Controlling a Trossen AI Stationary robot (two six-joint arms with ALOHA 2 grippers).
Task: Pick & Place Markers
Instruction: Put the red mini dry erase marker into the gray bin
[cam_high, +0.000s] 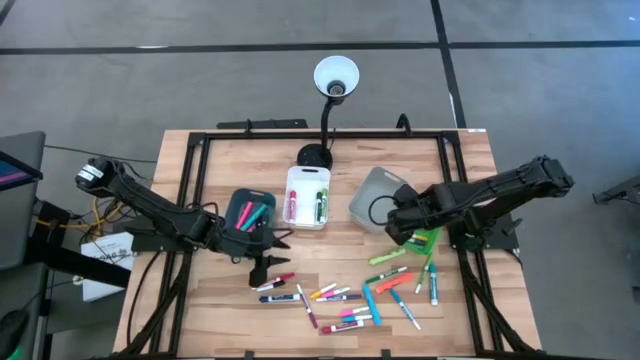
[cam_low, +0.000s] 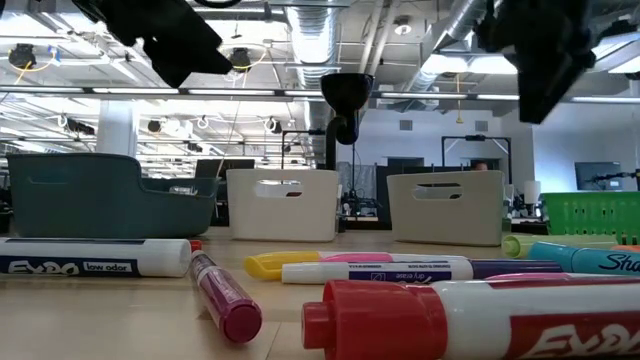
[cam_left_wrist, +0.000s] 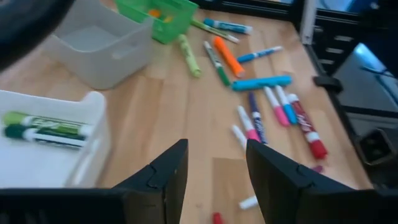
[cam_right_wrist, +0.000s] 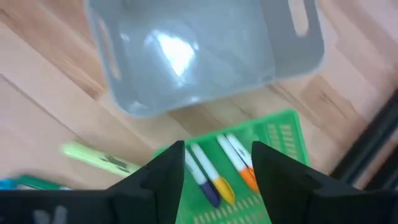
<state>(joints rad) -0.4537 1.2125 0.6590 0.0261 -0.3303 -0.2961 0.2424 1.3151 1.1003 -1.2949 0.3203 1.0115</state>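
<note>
The right pincer (cam_right_wrist: 214, 168) hung open and empty over the small green plastic bin (cam_right_wrist: 283, 134); the left pincer (cam_left_wrist: 211, 168), open and empty, faced coloured pen-like markers (cam_high: 345, 298) strewn on the wooden table (cam_high: 215, 315).

Even, bright overhead light, soft shadows; both wrist views blurred, nearest low-view markers (cam_low: 470, 320) unfocused.

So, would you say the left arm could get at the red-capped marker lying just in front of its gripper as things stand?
Probably yes. The left gripper hangs open well above the red-capped marker, with bare table around it and no bin between them. The right gripper is away over the green bin.
</note>
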